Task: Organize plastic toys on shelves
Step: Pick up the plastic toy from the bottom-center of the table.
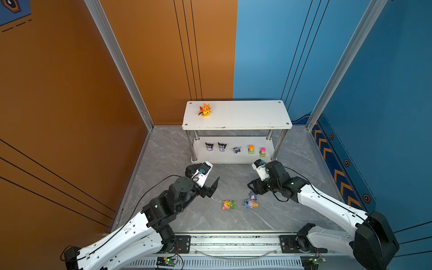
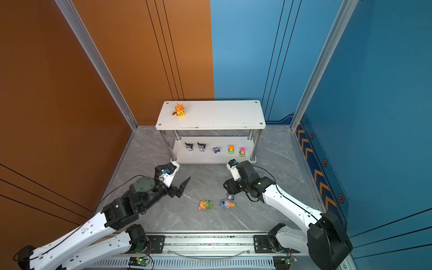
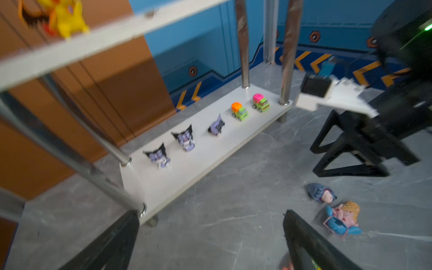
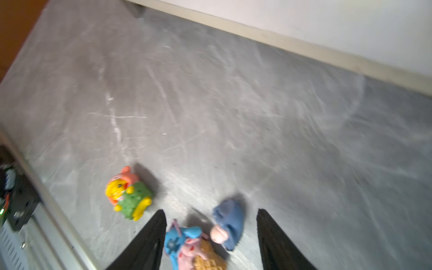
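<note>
The shelves [image 1: 243, 115] stand at the back; an orange dragon [image 1: 205, 110] sits on the top board. On the lower board [image 3: 187, 170] stand two black-purple horned toys [image 1: 209, 146], a third purple one [image 1: 236, 149] and two green cars [image 1: 251, 149]. A pink-yellow toy [image 1: 229, 204], a blue one on a cone [image 1: 251, 204] and a grey donkey [image 1: 252, 195] lie on the floor. My right gripper [image 4: 211, 210] hangs open just above the donkey [image 4: 228, 224] and the blue toy [image 4: 184, 243], neither between its fingers. My left gripper [image 1: 211, 188] is wide open and empty, left of the floor toys.
Grey marble floor [image 1: 177, 152] enclosed by an orange wall on the left and a blue wall on the right, with aluminium posts [image 1: 145, 109] at the corners. The arms' mounting rail [image 1: 233, 243] runs along the front edge. The shelves' chrome legs [image 1: 190, 145] stand near both wrists.
</note>
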{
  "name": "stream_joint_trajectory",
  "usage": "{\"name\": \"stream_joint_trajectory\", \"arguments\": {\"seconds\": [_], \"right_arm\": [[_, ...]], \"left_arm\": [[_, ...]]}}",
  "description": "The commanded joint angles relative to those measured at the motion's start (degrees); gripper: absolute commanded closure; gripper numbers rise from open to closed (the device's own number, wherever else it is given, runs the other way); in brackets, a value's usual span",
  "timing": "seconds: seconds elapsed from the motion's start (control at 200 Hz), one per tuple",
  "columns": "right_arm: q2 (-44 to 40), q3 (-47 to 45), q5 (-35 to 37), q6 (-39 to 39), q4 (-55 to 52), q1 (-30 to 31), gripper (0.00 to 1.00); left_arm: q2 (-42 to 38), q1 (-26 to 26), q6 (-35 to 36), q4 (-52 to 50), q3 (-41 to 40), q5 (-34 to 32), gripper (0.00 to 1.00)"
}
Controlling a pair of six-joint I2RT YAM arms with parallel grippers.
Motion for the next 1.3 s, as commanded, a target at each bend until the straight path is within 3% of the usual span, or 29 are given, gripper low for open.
{"name": "stream_joint_trajectory", "arguments": {"seconds": [0.0,0.19,0.471,0.646,0.921,1.296], "right_arm": [[5.7,8.3,0.4,-11.3,-8.8,8.5,0.34],[23.3,27.3,7.2,-24.6,-31.5,19.7,0.33],[39.4,43.8,8.5,-30.8,-47.3,20.9,0.31],[44.7,49.9,8.5,-32.5,-51.5,21.6,0.31],[49.5,52.1,7.3,-33.3,-52.7,21.8,0.31],[55.4,55.7,5.6,-33.9,-51.3,22.7,0.33]], "left_arm": [[-4.1,2.2,-16.6,-6.1,-4.3,-10.2,0.02],[-11.9,5.9,-26.7,-13.8,-10.0,-13.4,0.02],[-21.2,13.1,-30.4,-17.9,-15.5,-7.8,0.02],[-21.6,18.4,-28.9,-18.3,-16.2,-2.2,0.02],[-21.4,24.0,-28.4,-15.2,-18.4,3.9,0.02],[-20.5,26.7,-28.2,-13.7,-19.0,7.1,0.02]]}}
